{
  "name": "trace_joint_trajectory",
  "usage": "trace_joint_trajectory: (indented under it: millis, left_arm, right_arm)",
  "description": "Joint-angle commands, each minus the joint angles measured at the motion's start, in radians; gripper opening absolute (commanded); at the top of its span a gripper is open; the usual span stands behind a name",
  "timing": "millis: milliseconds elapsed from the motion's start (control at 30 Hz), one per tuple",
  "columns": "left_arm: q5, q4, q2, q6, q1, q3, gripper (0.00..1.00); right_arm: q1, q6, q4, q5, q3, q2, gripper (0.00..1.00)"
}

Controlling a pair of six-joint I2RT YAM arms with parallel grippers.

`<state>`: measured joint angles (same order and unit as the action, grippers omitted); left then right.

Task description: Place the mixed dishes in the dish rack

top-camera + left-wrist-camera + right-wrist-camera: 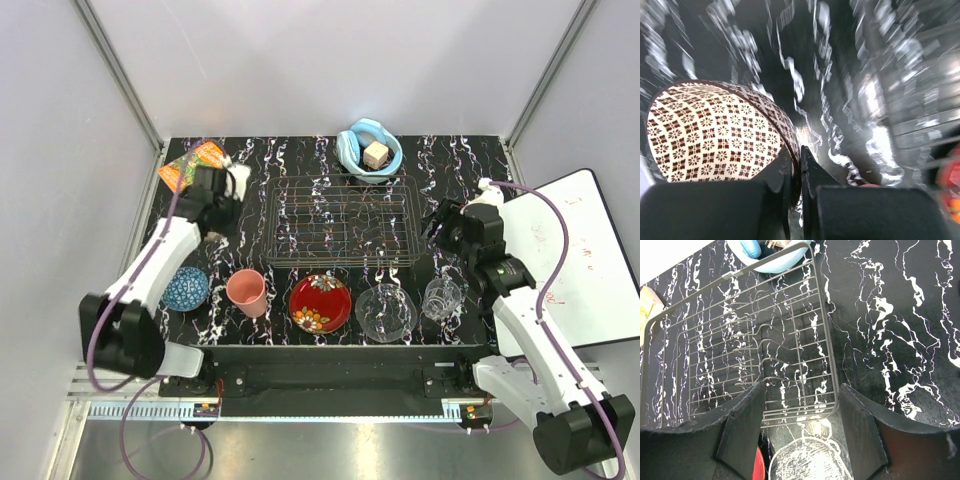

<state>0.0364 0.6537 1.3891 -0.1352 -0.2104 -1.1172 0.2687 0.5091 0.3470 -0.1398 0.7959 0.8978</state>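
Two grippers: your left gripper [797, 162] clenches the rim of a brown-and-white bowl [715, 135], left of the rack [340, 222]. Your right gripper [801, 392] hangs released beside the rack's right end.

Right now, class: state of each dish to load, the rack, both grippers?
dish rack: empty
brown patterned bowl: gripped
left gripper: shut on bowl rim
right gripper: open, empty
pink cup: upright on table
blue bowl: upright on table
red plate: flat on table
glass bowl: upright on table
glass cup: on table
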Motion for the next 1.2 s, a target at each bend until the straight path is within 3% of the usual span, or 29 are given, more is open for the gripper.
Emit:
trace_joint_trajectory:
  millis: [0,100,200,233,333,367,467,733,800,867,900,1067,1167]
  left_arm:
    - [-0.139,0.088,-0.137,-0.011,0.002,-0.197,0.0]
    - [-0.281,0.104,-0.166,0.041,0.002,-0.28,0.0]
    - [-0.499,0.09,-0.154,0.132,0.0,-0.349,0.0]
    - [-0.636,0.075,-0.145,0.223,0.0,-0.374,0.0]
    - [-0.926,-0.089,-0.111,0.421,-0.006,-0.353,0.04]
    - [-0.955,-0.241,-0.107,0.484,-0.029,-0.33,0.04]
    - [-0.997,-0.536,-0.067,0.704,-0.096,-0.237,0.01]
    - [-0.952,-0.793,0.246,0.945,-0.28,-0.363,0.0]
    - [-0.952,-1.004,0.29,1.014,-0.31,-0.34,0.0]
    - [-0.948,-1.328,0.362,1.205,-0.333,-0.311,0.0]
    - [-0.932,-1.392,0.387,1.255,-0.34,-0.305,0.0]
    - [-0.895,-1.441,0.527,1.307,-0.372,-0.38,0.02]
    - [-0.868,-1.377,0.58,1.303,-0.374,-0.423,0.0]
  right_arm:
    - [0.01,-0.015,-0.008,-0.015,-0.003,-0.028,0.68]
    - [0.01,-0.018,-0.013,-0.024,0.0,-0.054,0.68]
    - [0.01,-0.037,-0.019,-0.037,0.006,-0.094,0.68]
    - [0.01,-0.046,-0.017,-0.046,0.005,-0.115,0.68]
    - [0.01,-0.061,-0.019,-0.056,-0.001,-0.169,0.69]
    - [0.012,-0.064,-0.019,-0.06,-0.004,-0.183,0.69]
    - [0.01,-0.072,-0.017,-0.066,-0.027,-0.235,0.69]
    - [0.01,-0.063,-0.019,-0.061,-0.069,-0.3,0.69]
    - [0.01,-0.057,-0.017,-0.061,-0.072,-0.297,0.69]
    - [0.012,-0.049,-0.019,-0.057,-0.072,-0.292,0.69]
    - [0.01,-0.043,-0.019,-0.05,-0.07,-0.287,0.69]
    - [0.01,-0.02,-0.017,-0.035,-0.066,-0.296,0.69]
    - [0.01,0.008,-0.014,-0.001,-0.067,-0.313,0.69]
